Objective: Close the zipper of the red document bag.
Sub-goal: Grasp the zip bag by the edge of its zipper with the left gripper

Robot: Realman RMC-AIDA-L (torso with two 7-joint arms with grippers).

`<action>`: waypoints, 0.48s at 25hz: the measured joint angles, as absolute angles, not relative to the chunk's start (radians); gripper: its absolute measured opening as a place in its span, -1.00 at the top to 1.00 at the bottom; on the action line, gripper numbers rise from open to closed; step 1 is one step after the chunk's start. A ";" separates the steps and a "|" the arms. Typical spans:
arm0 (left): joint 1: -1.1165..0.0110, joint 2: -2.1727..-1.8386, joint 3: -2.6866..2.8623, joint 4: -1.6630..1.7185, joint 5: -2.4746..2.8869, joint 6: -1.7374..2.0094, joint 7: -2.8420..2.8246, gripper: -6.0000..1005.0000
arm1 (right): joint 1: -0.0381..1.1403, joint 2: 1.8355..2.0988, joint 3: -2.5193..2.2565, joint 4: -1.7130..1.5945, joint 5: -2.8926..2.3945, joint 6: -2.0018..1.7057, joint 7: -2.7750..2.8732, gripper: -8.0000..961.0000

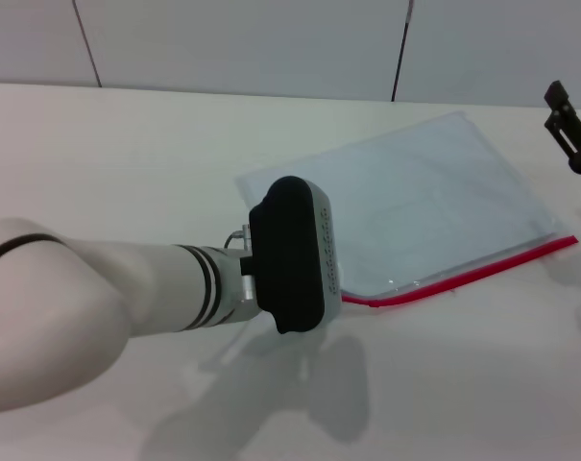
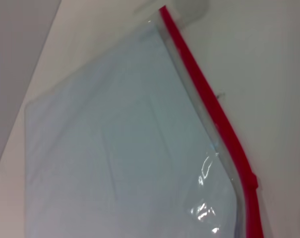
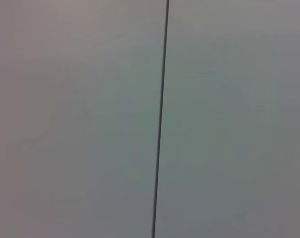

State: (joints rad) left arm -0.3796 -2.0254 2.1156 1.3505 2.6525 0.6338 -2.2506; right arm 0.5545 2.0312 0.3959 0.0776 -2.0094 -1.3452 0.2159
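Note:
The red document bag (image 1: 424, 202) is a flat, translucent pale blue pouch lying on the white table, right of centre. Its zipper (image 1: 463, 274) is a thin red strip along the near long edge. In the left wrist view the bag (image 2: 115, 148) covers about half the picture, with the zipper (image 2: 209, 99) along one side and a small thicker lump on the strip (image 2: 252, 179). My left gripper (image 1: 295, 254) hangs over the bag's near left corner, and its black housing hides that corner. My right gripper (image 1: 570, 130) is held up at the far right, off the bag.
Grey wall panels with dark seams (image 1: 398, 48) rise behind the table's far edge. The right wrist view shows only such a panel seam (image 3: 160, 119). Bare white tabletop (image 1: 463, 384) lies in front of the bag.

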 joint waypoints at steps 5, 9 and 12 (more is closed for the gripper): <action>-0.400 -2.026 2.150 1.290 2.651 0.549 -2.241 -0.31 | 0.556 2.031 0.391 0.080 -2.009 -1.345 0.216 -0.43; -0.416 -2.025 2.159 1.244 2.651 0.490 -2.240 -0.31 | 0.556 2.032 0.390 0.080 -2.009 -1.346 0.216 -0.43; -0.417 -2.025 2.164 1.214 2.652 0.443 -2.230 -0.31 | 0.556 2.033 0.390 0.080 -2.009 -1.347 0.216 -0.42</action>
